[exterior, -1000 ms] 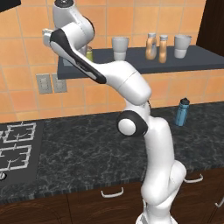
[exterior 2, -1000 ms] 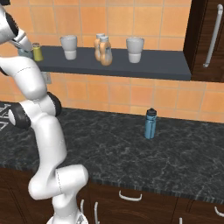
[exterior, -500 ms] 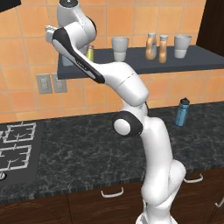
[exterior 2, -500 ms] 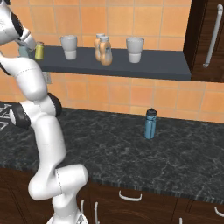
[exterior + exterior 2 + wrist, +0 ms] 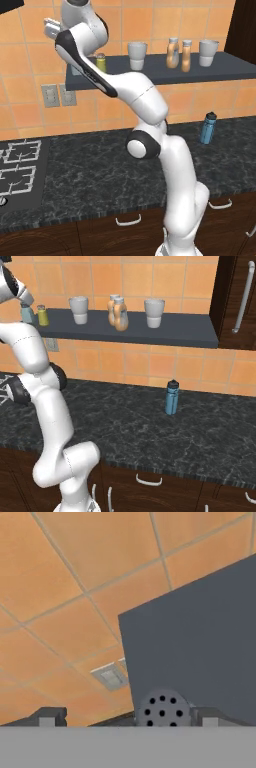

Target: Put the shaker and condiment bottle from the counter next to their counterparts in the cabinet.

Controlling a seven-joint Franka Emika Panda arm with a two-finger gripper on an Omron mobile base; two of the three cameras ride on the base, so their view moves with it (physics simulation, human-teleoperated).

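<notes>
— Where's the shaker (image 5: 162, 709)?
— On the shelf (image 5: 165, 331), beside the yellow-green shaker (image 5: 43, 315); my fingers (image 5: 125, 717) stand wide around its cap, holding nothing.
— And next?
— Lift clear, I'd say; the slim bottle (image 5: 186, 55) already stands by the curvy bottle (image 5: 173, 52).

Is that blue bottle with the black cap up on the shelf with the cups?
No, the blue bottle stands down on the black counter, below the shelf that holds the cups.
</notes>
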